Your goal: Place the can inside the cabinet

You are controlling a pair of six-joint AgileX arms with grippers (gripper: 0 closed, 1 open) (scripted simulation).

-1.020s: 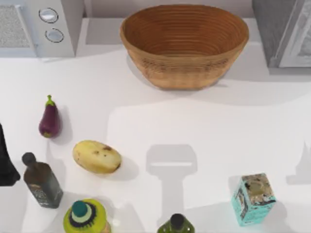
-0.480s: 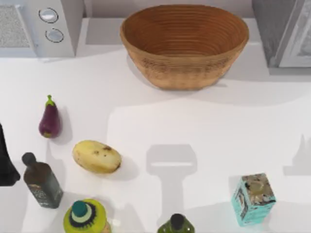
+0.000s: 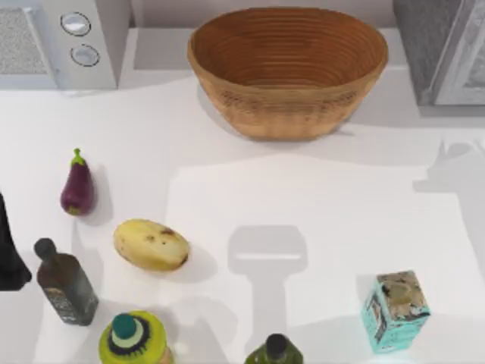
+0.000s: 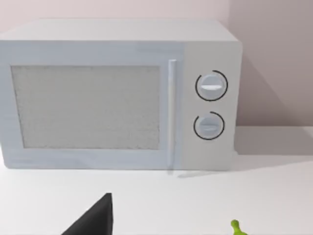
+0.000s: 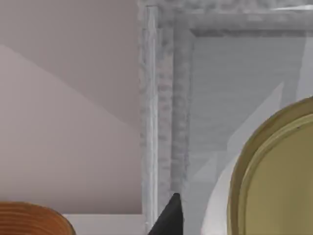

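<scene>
The can (image 5: 274, 181) is seen from the right wrist camera as a dull gold metal top with a raised rim, and a strip of white label is glimpsed below that rim. Its top is turned toward the wrist camera, so its long axis runs roughly along that line of sight; whether it stands upright over the table cannot be told. It is held off the table, in front of the pale framed door panel of the cabinet (image 5: 234, 73), at the table's far right. The right gripper (image 5: 230, 223) is taken to be clamped on the can, with one dark fingertip (image 5: 168, 218) seen just beside the label. The rim of the wicker basket (image 5: 29, 218) shows further left.

From above, the cabinet (image 3: 424, 53) stands at the far right corner, the wicker basket (image 3: 288, 106) at the far middle and the white microwave (image 3: 98, 45) at the far left. An eggplant (image 3: 77, 189), a potato (image 3: 150, 244) and a dark bottle (image 3: 67, 284) lie on the left, and a teal carton (image 3: 395, 309) stands near right. The left arm (image 3: 7, 250) is parked at the near left edge; how its jaws stand cannot be told.

Compared with half a second earlier, the arm's shadow (image 3: 453, 171) has shifted from the right edge's middle to a place farther back, near the cabinet. The things on the table are unmoved.
</scene>
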